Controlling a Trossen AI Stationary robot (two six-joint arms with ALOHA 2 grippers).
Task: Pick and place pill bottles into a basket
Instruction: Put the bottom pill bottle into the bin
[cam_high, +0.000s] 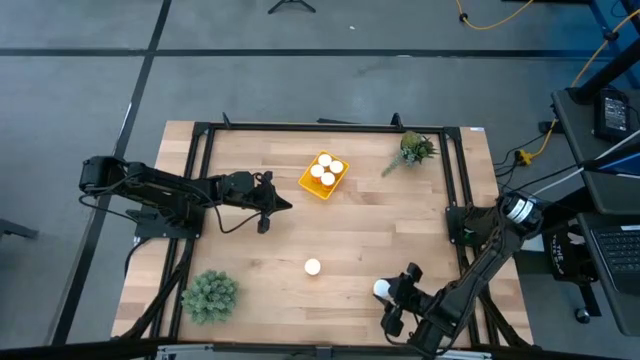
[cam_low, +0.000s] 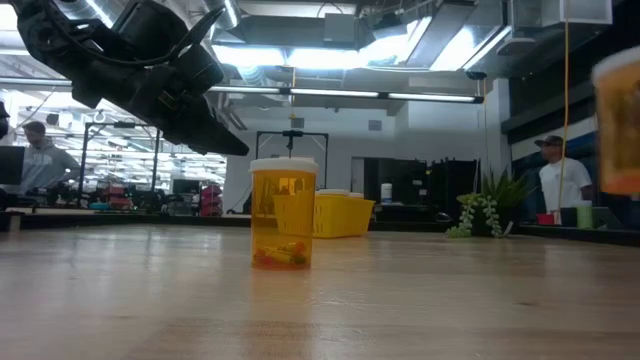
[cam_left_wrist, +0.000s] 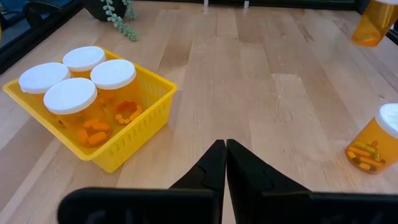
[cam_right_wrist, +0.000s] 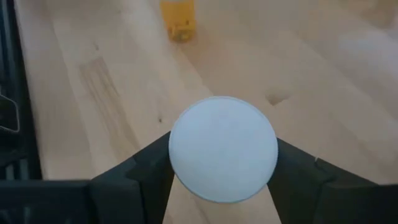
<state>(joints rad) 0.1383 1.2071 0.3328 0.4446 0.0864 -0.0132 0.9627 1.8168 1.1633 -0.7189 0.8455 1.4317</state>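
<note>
Pale wood-plank table (cam_high: 350, 235), visible grain, boxed by a dark metal frame.

Basket (cam_high: 322, 175): bright yellow plastic, rectangular, low walls of open lattice mesh, set toward the far centre of the table and turned at an angle. Four pill bottles stand upright inside it (cam_left_wrist: 79, 102), packed touching one another. Each is a translucent orange cylinder under a smooth, round, matte white cap; orange capsules show through the walls near the bottom. No label or writing can be read on any bottle or on the basket.

Fifth bottle (cam_high: 312, 266) stands alone and upright on bare wood, near-centre, well apart from the basket. The low view shows a ribbed cap edge and a few pills lying at its base.

Right gripper (cam_high: 390, 300), near right corner of the table: dark angular fingers pinch a sixth bottle (cam_right_wrist: 223, 148) by its sides, the white cap disc facing the wrist camera.

Left gripper (cam_high: 272, 205), left of centre, just near-left of the basket: its two black wedge-shaped fingers (cam_left_wrist: 208, 171) are pressed together tip to tip, holding nothing.

Other items: a spiky round green plant (cam_high: 209, 294) at the near left, and a trailing green sprig (cam_high: 411, 151) at the far right corner. People stand in the room beyond the table.
</note>
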